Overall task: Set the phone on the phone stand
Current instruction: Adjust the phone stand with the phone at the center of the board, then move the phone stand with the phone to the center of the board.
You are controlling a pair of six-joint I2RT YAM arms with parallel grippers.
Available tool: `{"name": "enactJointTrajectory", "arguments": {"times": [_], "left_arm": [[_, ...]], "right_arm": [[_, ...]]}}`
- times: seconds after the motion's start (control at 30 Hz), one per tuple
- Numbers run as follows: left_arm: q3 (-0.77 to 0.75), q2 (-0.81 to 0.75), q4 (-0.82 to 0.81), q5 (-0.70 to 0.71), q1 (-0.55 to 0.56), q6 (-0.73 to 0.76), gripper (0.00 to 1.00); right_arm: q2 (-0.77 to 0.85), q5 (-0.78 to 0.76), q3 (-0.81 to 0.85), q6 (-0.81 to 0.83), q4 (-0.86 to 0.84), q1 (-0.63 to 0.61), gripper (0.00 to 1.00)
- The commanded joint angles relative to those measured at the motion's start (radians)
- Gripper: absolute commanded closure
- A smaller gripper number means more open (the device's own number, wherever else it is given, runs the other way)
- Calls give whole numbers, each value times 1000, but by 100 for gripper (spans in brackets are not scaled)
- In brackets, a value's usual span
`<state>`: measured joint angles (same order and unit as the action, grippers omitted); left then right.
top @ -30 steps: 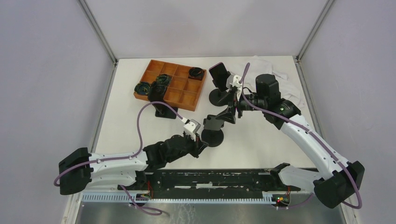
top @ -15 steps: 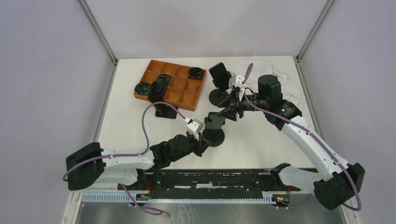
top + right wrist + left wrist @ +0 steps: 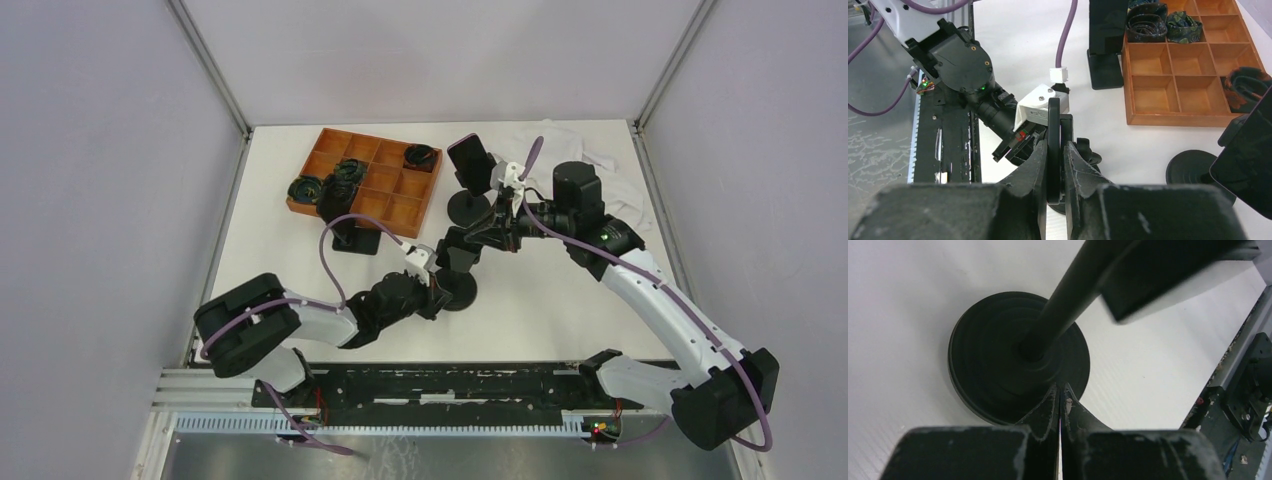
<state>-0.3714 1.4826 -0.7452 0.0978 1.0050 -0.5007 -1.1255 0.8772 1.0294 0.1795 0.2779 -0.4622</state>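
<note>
Since a second ago the left arm has folded inward; nearest, the left gripper (image 3: pixel 1060 392) is clenched empty, tips touching the near rim of the black round-based phone stand (image 3: pixel 998 360), a ribbed matte disc with bare white table (image 3: pixel 1158 365) open beside it. Above, the right gripper (image 3: pixel 1054 150) has clamped onto the thin black phone (image 3: pixel 1053 112), held edge-on at the stand's head. Farther off sit a second dark phone (image 3: pixel 468 155) on its own stand, an orange-brown compartment tray (image 3: pixel 390 210) and crumpled white cloth (image 3: pixel 605 150); the small label on the white wrist housing (image 3: pixel 1035 112) is unreadable.
</note>
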Motion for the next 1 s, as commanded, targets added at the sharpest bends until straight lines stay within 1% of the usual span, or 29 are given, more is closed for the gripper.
{"name": "enactJointTrajectory", "arguments": {"times": [0.0, 0.1, 0.2, 0.33, 0.5, 0.6, 0.8, 0.87, 0.9, 0.97], "left_arm": [[-9, 75, -123, -57, -21, -16, 98], [5, 139, -153, -60, -30, -30, 98], [29, 203, -217, -67, -45, -53, 98], [61, 296, -327, -93, -68, -93, 98], [91, 385, -462, -166, -88, -130, 98], [98, 404, -493, -186, -95, -137, 98], [92, 397, -468, -190, -97, -125, 98], [91, 402, -464, -191, -97, -120, 98], [89, 403, -464, -193, -97, -118, 98], [88, 410, -464, -198, -97, -115, 98]], "right_arm": [[6, -21, -7, -24, -17, 19, 98], [10, -24, -3, -34, -19, 34, 100], [8, -34, 1, -49, -23, 50, 100], [1, -68, 15, -62, -21, 69, 100], [-11, -126, 15, -85, -30, 91, 100], [-21, -150, 26, -91, -31, 96, 100], [-58, -191, 65, -74, -9, 97, 100], [-68, -190, 62, -71, -8, 96, 96], [-69, -180, 57, -67, -9, 96, 89], [-64, -160, 44, -59, -13, 97, 81]]}}
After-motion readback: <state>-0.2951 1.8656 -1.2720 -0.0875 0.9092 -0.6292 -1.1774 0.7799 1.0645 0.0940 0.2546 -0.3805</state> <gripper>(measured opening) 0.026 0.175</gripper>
